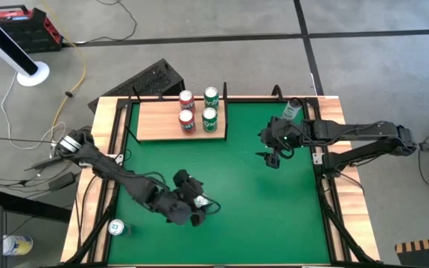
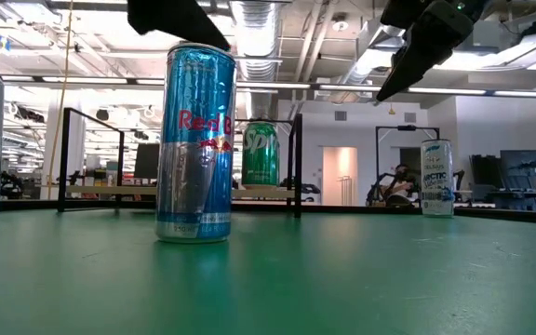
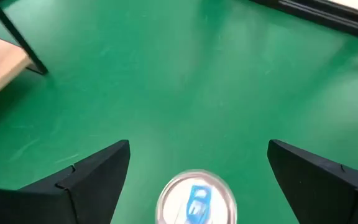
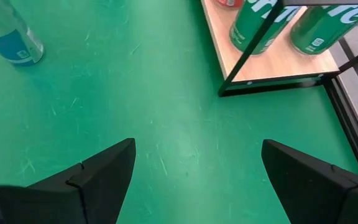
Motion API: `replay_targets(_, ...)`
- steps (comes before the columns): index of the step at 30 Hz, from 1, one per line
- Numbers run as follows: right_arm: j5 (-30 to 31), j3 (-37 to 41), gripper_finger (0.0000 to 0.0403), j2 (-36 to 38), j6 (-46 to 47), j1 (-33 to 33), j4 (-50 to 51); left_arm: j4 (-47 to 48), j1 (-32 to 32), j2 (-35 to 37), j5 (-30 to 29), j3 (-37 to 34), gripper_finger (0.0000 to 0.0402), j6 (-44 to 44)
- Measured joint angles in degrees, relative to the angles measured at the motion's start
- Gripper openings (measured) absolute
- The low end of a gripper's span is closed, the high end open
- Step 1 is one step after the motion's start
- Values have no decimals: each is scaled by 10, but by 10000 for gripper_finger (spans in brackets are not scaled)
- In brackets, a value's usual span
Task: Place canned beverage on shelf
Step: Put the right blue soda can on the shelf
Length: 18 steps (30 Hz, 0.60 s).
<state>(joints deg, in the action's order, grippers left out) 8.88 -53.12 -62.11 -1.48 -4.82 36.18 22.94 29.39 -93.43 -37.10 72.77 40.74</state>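
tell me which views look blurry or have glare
Left wrist view: the can top between the open left gripper is soft, motion-blurred. Low view: ceiling lights glare; the Red Bull can is sharp. High view: even light, no glare.

Bare green worktop point(image 3: 185, 74) lies open ahead of the left fingers point(image 3: 92, 180); only the Red Bull can point(image 3: 196, 198) stands between them. Four cans point(image 1: 198, 110) crowd the shelf point(image 1: 155, 119) end.

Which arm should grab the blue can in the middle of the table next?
Left. Its open pincer hangs right over the blue can, fingers either side. The right pincer is open too, but over bare table, farther off.
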Motion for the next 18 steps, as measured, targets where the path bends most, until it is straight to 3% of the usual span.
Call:
replay_targets(8,0,0,374,0,10,-1,-2,55,-11,-4,21,3,366,106)
replay_targets(18,0,0,374,0,21,-1,-2,61,-11,-4,54,3,366,106)
